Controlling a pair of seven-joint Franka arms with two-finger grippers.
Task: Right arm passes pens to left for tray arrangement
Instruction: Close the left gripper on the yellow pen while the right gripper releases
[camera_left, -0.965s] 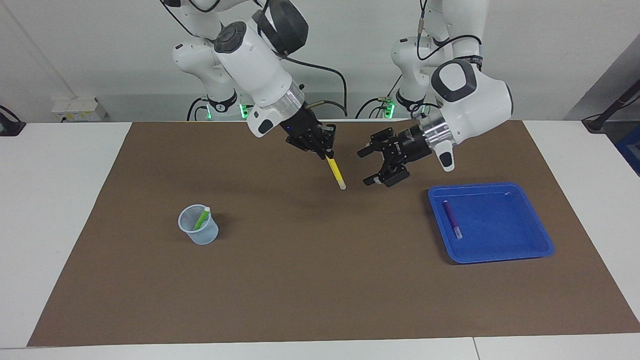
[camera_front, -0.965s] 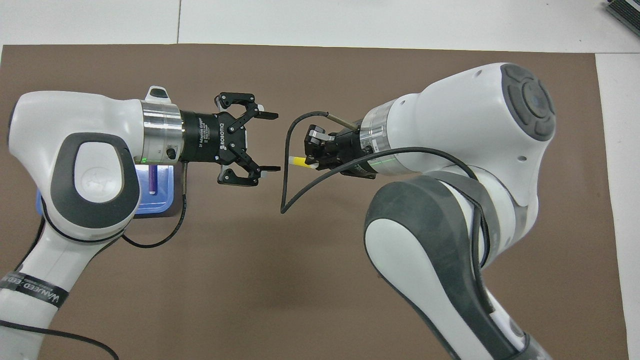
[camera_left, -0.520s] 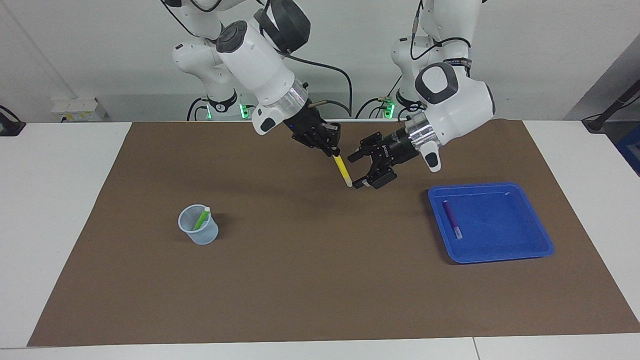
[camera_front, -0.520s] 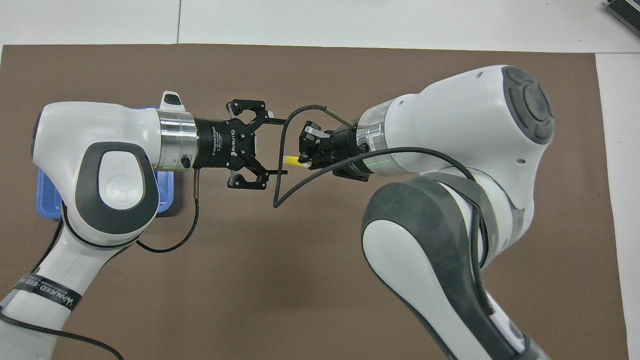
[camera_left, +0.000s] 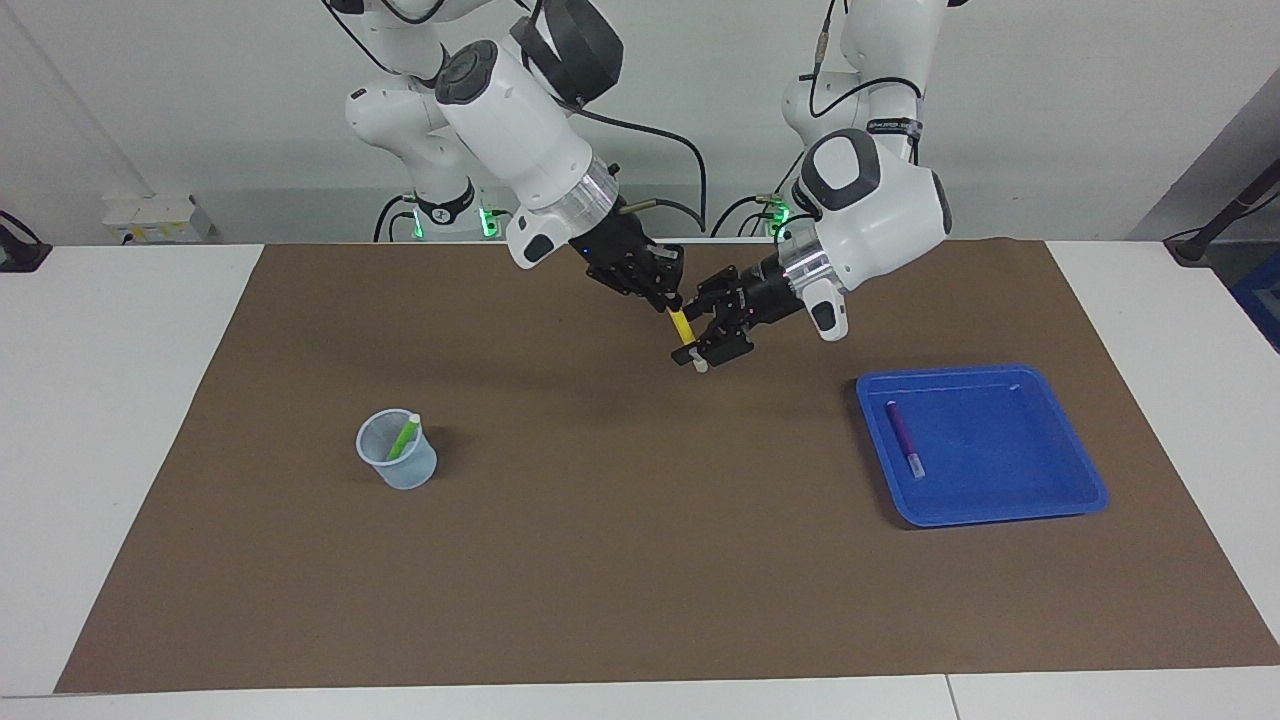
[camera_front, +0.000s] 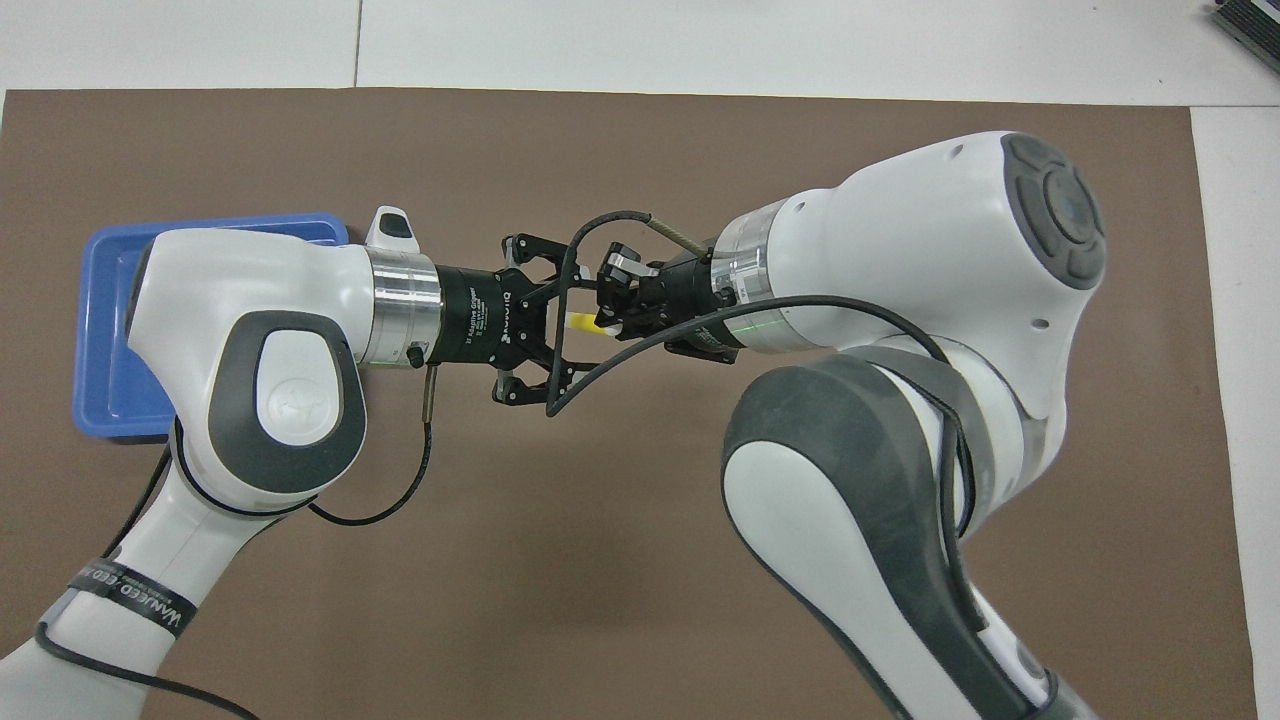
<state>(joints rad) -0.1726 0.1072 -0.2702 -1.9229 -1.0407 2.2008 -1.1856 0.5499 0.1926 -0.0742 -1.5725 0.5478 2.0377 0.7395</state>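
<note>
My right gripper (camera_left: 662, 298) (camera_front: 606, 318) is shut on the upper end of the yellow pen (camera_left: 681, 328) (camera_front: 580, 322), which slants down over the mat's middle. My left gripper (camera_left: 697, 335) (camera_front: 557, 322) is open, its fingers on either side of the pen's lower, whitish end. The purple pen (camera_left: 903, 438) lies in the blue tray (camera_left: 1000, 505) (camera_front: 108, 330) toward the left arm's end of the table; the left arm hides it in the overhead view. The green pen (camera_left: 403, 436) stands in a translucent cup (camera_left: 398, 465) toward the right arm's end.
A brown mat (camera_left: 640, 560) (camera_front: 560, 560) covers the white table. A black cable (camera_front: 560, 380) loops from the right wrist across both grippers. The right arm hides the cup in the overhead view.
My left gripper has moved from beside the tray to the yellow pen, and its fingers have narrowed around the pen's lower end. The right gripper has shifted slightly toward it, still holding the pen.
</note>
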